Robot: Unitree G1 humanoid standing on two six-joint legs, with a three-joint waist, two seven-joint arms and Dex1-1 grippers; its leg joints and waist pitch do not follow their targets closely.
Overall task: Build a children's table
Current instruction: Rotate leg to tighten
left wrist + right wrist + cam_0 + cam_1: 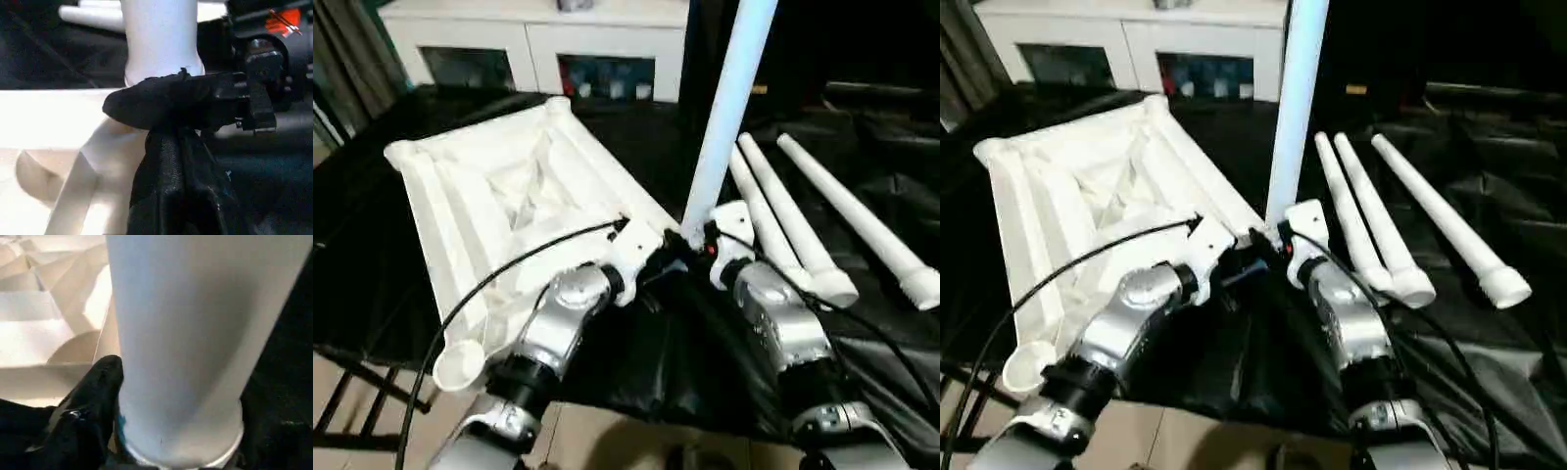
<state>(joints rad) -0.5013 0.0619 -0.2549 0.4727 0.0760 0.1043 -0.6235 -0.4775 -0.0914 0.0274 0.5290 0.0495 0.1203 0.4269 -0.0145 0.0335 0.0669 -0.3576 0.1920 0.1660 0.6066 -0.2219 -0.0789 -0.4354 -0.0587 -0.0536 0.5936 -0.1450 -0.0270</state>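
1. One long white tubular plastic leg (729,108) is stood upright in the corner socket at the 3 o'clock corner of the white ribbed plastic tabletop (499,196), which is laid underside up on the black-draped bench (372,284).
2. Three loose white legs (803,220) are left lying at 3 o'clock; three sockets are judged unfilled.
3. The left gripper (166,105) is pressed together beside the leg's base.
4. The right gripper (171,431) is spread around the leg; a clamp cannot be confirmed.
5. How deeply the leg is seated is hidden.
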